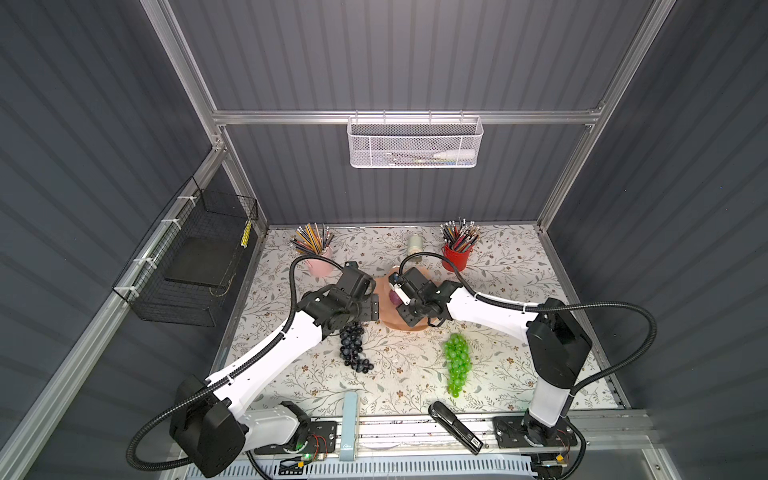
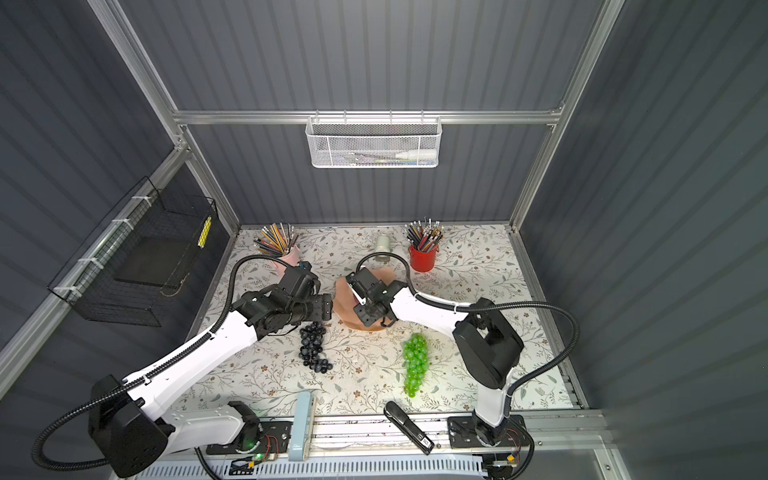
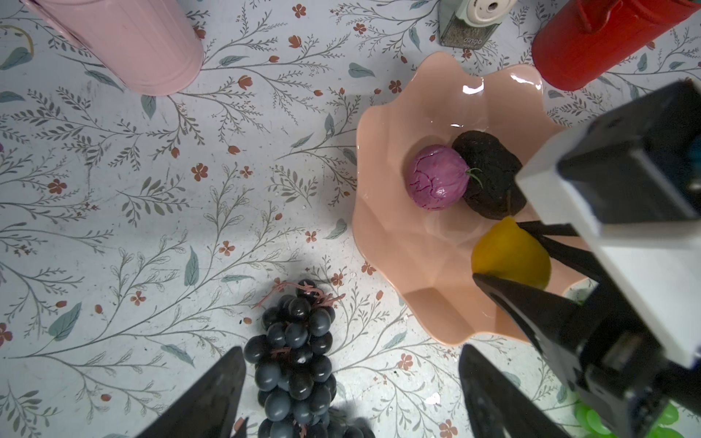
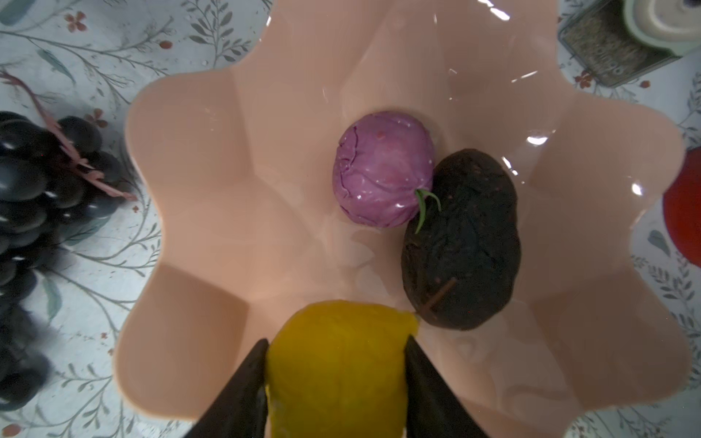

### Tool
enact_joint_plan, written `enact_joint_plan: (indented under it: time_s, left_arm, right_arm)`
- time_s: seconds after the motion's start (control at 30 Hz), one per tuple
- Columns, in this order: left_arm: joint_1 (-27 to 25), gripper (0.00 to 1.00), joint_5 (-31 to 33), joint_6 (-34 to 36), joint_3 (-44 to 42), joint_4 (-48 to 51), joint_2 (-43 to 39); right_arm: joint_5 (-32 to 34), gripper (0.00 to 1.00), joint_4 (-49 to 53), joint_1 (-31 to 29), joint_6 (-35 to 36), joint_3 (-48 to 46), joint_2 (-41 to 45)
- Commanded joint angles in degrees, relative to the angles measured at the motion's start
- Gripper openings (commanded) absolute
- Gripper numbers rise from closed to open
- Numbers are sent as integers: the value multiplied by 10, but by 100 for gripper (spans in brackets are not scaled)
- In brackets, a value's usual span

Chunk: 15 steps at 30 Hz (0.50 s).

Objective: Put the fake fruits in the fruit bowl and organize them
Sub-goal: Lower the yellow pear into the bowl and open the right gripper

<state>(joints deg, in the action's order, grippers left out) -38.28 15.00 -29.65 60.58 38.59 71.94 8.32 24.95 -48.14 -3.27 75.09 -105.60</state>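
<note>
Floral desk (image 1: 498, 266), bowl (image 4: 212, 212) near its middle. My right gripper (image 4: 337, 341) pinches the lemon (image 4: 337, 379) across its middle, over the bowl's front side; avocado (image 4: 462, 242) and purple fruit (image 4: 383, 170) lie inside. Judged light, hard, slick: release low. My left gripper (image 3: 351, 349) hangs spread above the dark grapes (image 3: 296, 352); likely floppy, so grip near the stem.

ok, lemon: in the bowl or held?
Held: the right tool grips the lemon on both sides, above the fruit bowl; whether it touches the bowl, cannot tell.

Yellow lemon (image 4: 341, 364), purple fruit (image 4: 383, 168), peach-pink bowl (image 4: 227, 227).
</note>
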Motion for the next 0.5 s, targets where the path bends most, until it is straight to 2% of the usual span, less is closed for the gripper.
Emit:
enact_joint_plan:
  time_s: [0.0, 0.47]
  left_arm:
    - [1, 88, 7, -9, 6, 16, -8]
    - [1, 89, 8, -8, 17, 18, 6]
  right_arm:
    - [20, 51, -12, 2, 19, 19, -21]
    - [43, 57, -24, 2, 36, 34, -68]
